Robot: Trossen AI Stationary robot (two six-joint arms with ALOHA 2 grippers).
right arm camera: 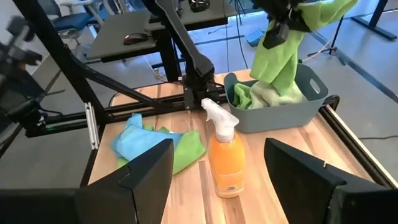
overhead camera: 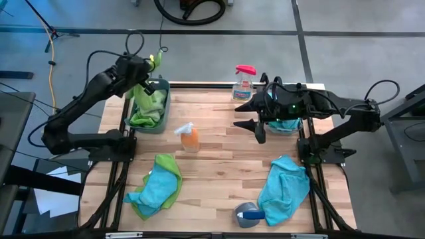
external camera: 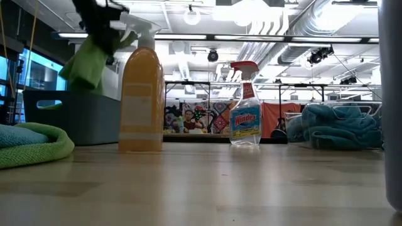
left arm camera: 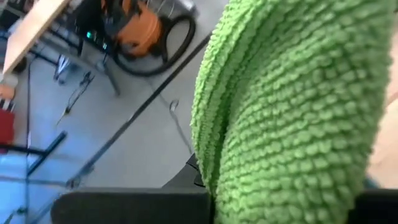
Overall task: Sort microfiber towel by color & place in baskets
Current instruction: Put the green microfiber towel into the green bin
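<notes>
Above the far-left corner of the surface (overhead camera: 219, 166): the left pincer (overhead camera: 147, 72) hangs over the teal basket (overhead camera: 150, 125), clamped on a green towel (right arm camera: 277, 59).
Held towel: it droops from that pincer, its lower end reaching the green towels (overhead camera: 149, 106) already piled in the basket straight below.
Left wrist view: green weave (left arm camera: 292, 118) fills much of its right side, pressed against the dark fingers (left arm camera: 130, 205).
Right pincer (overhead camera: 255, 119): fingers spread apart and holding nothing, it points towards the middle of the surface.
Clear basket (overhead camera: 287, 125): directly under the right arm, behind its pincer, with a blue towel (external camera: 339, 125) inside.
Orange spray bottle (overhead camera: 189, 137): ahead of the right pincer, standing upright, between it and the teal basket.
Windex bottle (overhead camera: 243, 83): just beside the right pincer, at the far edge.
Loose towels: a blue and green pair (overhead camera: 157, 186) lies near the front on the left arm's side; a blue one (overhead camera: 284, 188) lies at the front below the right pincer.
</notes>
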